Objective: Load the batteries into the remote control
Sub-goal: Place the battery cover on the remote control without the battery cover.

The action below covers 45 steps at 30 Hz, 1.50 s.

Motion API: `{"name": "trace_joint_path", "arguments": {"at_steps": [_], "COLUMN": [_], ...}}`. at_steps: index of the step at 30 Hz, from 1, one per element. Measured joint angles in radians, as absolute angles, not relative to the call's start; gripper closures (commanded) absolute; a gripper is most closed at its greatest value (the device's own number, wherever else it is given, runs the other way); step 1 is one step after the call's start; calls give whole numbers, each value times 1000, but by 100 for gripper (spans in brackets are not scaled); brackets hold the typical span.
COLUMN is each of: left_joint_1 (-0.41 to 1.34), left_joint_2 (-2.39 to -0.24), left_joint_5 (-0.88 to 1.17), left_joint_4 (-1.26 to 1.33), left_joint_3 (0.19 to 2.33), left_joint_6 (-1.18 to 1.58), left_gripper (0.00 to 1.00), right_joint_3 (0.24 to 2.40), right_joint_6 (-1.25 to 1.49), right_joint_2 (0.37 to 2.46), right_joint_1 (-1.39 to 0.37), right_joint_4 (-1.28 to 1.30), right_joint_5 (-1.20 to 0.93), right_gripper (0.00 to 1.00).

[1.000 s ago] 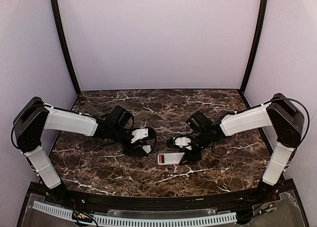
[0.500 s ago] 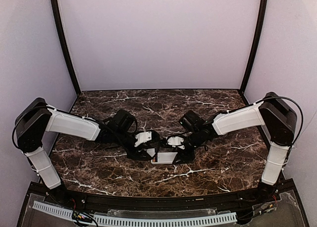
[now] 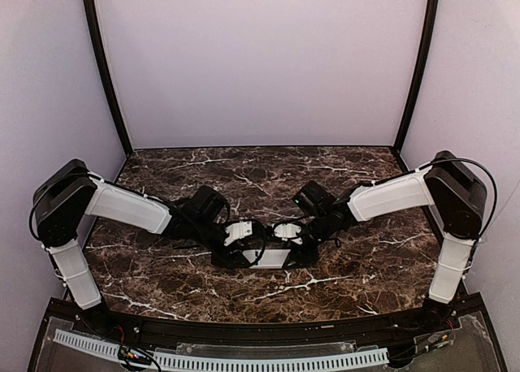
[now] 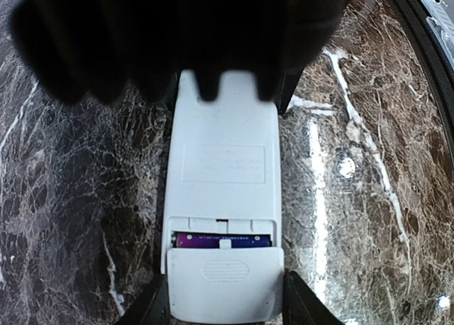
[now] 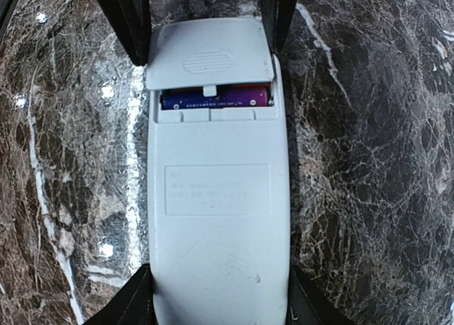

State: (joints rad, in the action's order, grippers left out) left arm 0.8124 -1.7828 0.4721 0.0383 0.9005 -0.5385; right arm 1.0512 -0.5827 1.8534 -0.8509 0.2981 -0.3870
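The white remote control (image 3: 270,258) lies back up at the table's middle, and shows in the left wrist view (image 4: 223,162) and the right wrist view (image 5: 216,218). Its white cover plate (image 4: 225,279) sits part-way over the compartment, and a dark blue battery (image 4: 223,240) shows in the gap, also in the right wrist view (image 5: 213,98). The orange-copper battery is mostly hidden. My left gripper (image 4: 225,302) holds the cover's sides (image 5: 209,52). My right gripper (image 5: 220,300) is shut on the remote's other end. Both grippers meet over the remote, the left gripper (image 3: 253,255) and the right gripper (image 3: 291,253).
The dark marble table (image 3: 366,266) lies all round the remote. A black rail (image 4: 425,34) at the table's near edge shows at the upper right of the left wrist view. Pale walls (image 3: 260,63) close in the back and sides.
The right gripper has carried the remote leftward to the middle. The left gripper has moved right and brought the cover onto the remote's open end.
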Motion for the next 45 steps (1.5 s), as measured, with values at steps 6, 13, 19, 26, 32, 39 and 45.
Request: {"name": "trace_joint_path", "arguments": {"at_steps": [6, 13, 19, 26, 32, 39, 45], "left_joint_1": [814, 822, 821, 821, 821, 821, 823], "left_joint_2": [-1789, -1800, -1806, -1808, -1811, -1811, -1802], "left_joint_5": [471, 471, 474, 474, 473, 471, 459], "left_joint_4": [57, 59, 57, 53, 52, 52, 52], "left_joint_3": [901, 916, 921, 925, 927, 927, 926], "left_joint_6": [-534, -534, -535, -539, -544, -546, -533], "left_gripper": [61, 58, 55, 46, 42, 38, 24], "right_joint_3": [1051, 1051, 1051, 1051, 1051, 1051, 1051], "right_joint_6": [-581, -581, -580, -581, -582, -582, -579], "right_joint_2": [1853, 1853, 1853, 1853, 1853, 1853, 1853], "right_joint_1": [-851, -851, -850, -850, -849, -849, -849], "right_joint_4": [298, 298, 299, 300, 300, 301, 300], "right_joint_5": [-387, -387, -387, -387, -387, -385, -384], "right_gripper": [53, 53, 53, 52, 47, 45, 46]}}
